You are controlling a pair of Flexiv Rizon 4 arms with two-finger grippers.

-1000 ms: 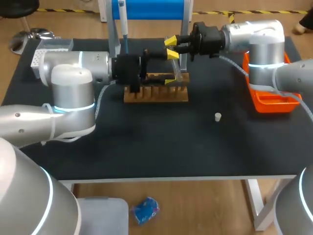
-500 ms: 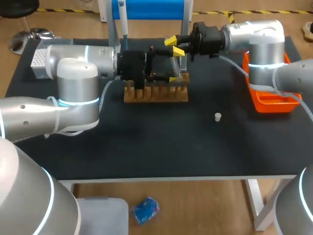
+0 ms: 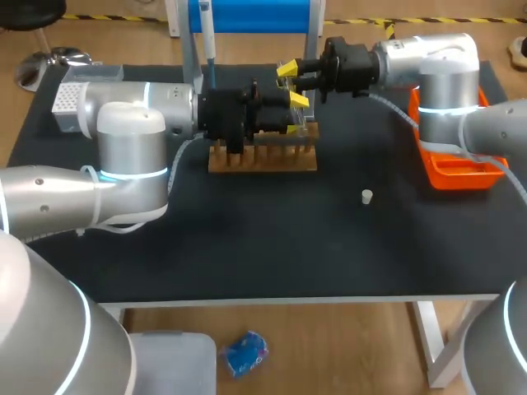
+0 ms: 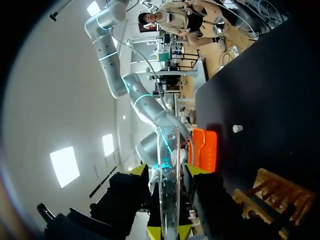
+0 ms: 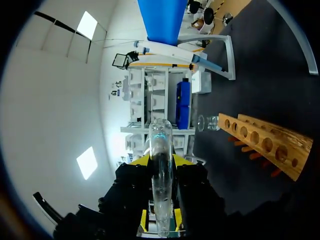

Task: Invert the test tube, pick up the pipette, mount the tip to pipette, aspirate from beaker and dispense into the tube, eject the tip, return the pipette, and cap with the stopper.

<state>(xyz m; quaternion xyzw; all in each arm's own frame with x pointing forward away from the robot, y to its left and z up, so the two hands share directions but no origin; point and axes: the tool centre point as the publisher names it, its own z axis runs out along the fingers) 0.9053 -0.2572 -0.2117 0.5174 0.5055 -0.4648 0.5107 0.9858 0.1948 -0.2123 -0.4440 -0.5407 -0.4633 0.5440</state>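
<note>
Two arms meet above the wooden rack at the rear of the black tabletop. The left gripper comes in from the left directly over the rack, and the right gripper comes in from the right, just behind it; the two sets of yellow tips stand close together. The clear tube is off the rack and in the air. In the left wrist view it runs out between that gripper's own fingers, with narrow jaws closing on it from both sides. The right wrist view shows the same arrangement for the right jaws, which already clamp the tube. Whether the open end faces up or down cannot be told from the head view. The pipette hangs on the blue stand behind the rack. The beaker shows in the right wrist view only, near the far end of the rack. The white stopper lies alone on the tabletop, in front of the rack and to its right, well apart from both grippers. An orange tray sits at the right edge under the right arm, and a white tip box sits at the rear left, partly hidden by the left arm.
</note>
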